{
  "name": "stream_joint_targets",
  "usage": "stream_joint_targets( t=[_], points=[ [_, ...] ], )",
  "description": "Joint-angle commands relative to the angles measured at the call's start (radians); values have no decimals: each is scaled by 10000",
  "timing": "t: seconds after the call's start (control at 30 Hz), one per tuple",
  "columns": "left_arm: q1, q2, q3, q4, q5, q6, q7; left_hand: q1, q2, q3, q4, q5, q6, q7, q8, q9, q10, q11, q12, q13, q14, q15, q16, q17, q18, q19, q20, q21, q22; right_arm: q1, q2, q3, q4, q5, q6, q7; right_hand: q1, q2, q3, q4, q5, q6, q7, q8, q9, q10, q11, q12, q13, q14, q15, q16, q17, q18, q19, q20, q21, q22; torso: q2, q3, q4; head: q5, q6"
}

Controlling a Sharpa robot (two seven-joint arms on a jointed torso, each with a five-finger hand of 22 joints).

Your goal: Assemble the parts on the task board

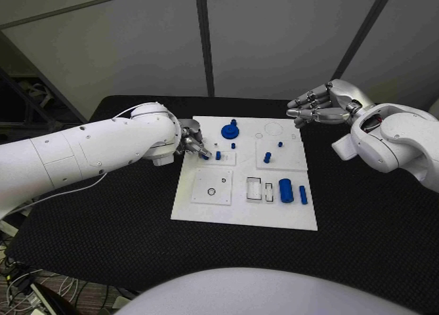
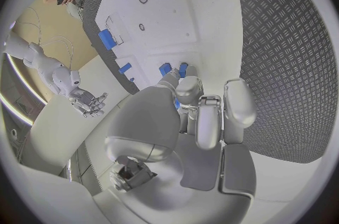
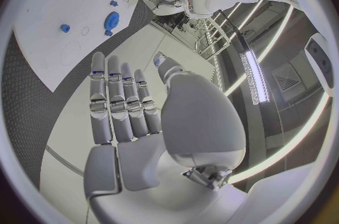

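Nearest the head camera lay the task board (image 1: 212, 209), a white plate at the middle of the black table (image 1: 371, 236), its near edge toward six o'clock. Toward the board's five o'clock corner a large blue cylinder (image 1: 285, 189) lay flat, with a slimmer blue pin (image 1: 302, 193) just beside it on the three o'clock side. Near the centre a small blue peg (image 1: 268, 157) stood on the plate. At the board's twelve o'clock edge sat a round blue gear-like part (image 1: 229, 132).

Left arm reached in from nine o'clock, wrist bent so the left hand (image 1: 193, 144) came down onto the board's ten o'clock area. Its fingers (image 2: 189, 88) were drawn together, tips pressed at a small blue part (image 1: 205, 155); the left wrist view showed blue pieces (image 2: 173, 69) right at the fingertips. Whether the part was actually pinched, I could not tell.

Right arm came in from three o'clock. The right hand (image 1: 319, 105) hovered off the board beyond its one o'clock corner, above the table, palm toward the board. In the right wrist view its fingers (image 3: 120, 99) were extended side by side, thumb apart, holding nothing.
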Motion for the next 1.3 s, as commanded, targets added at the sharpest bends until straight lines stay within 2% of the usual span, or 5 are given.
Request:
stream_joint_targets(
  t=[0.03, 0.3, 0.73, 1.17, 1.3],
  points=[
    [-11, 18, -11, 1, -57, 270, -64, -29, 74, 1390, -1423, 37, 49, -106, 33, 7, 527, -75, 4, 607, 894, -54, 69, 1945, -481, 35, -9, -34, 7, 19, 5, 6, 1, 33, 91, 32, -9, 118, -57, 10, 32, -62, 7, -7, 6, -71, -15, 0, 12, -41, 41, -32, -9, 109, 56, 7, -51, -9, 0, 0, -8, -25, 5],
    [-11, 66, -11, -67, -56, 281, -64, -37, 71, 1399, -1434, 37, 50, -106, 33, 14, 528, -75, 7, 608, 894, -54, 69, 1944, -481, 35, -9, -35, 8, 19, 19, 6, -10, 33, 134, -1, -10, 120, -61, 12, 34, -63, 7, -7, 6, -71, -15, 0, 13, -41, 42, -32, -11, 109, 59, 7, -56, -15, 1, 1, 3, -55, -9],
    [-7, 434, -14, -563, -55, 476, -149, -150, 87, 1479, -1492, -15, 60, -103, 27, 72, 540, -71, 43, 622, 894, -49, 70, 1945, -483, 37, -7, -38, 17, 19, 39, 6, -12, 33, 148, -4, -10, 120, -61, 12, 34, -63, 7, -7, 6, -71, -15, 0, 13, -41, 42, -32, -11, 109, 59, 7, -56, -15, 0, 5, -15, -59, -20],
    [-6, 612, -80, -801, -55, 888, -274, -191, 96, 1515, -1518, -37, 48, -102, 16, 94, 539, -70, 0, 612, 893, -48, 67, 1940, -479, 27, -6, -51, 4, 19, 32, 5, -5, 33, 164, -16, -10, 120, -61, 12, 34, -63, 7, -7, 6, -71, -15, 0, 13, -41, 42, -32, -11, 109, 59, 7, -56, -15, -4, 2, 0, -95, -64],
    [-6, 584, -86, -795, -54, 740, -269, -521, -67, 1422, -1464, -167, 37, -117, -23, 126, 533, -61, -67, 599, 883, -46, 38, 1899, -481, 26, 1, -60, 10, 19, 29, 5, -4, 33, 158, -18, -6, 118, -74, 13, 37, -66, 7, -8, 6, -75, -15, -2, 14, -43, 42, -34, -17, 109, 67, 7, -69, -29, -4, 4, 8, -103, -61]
  ],
)
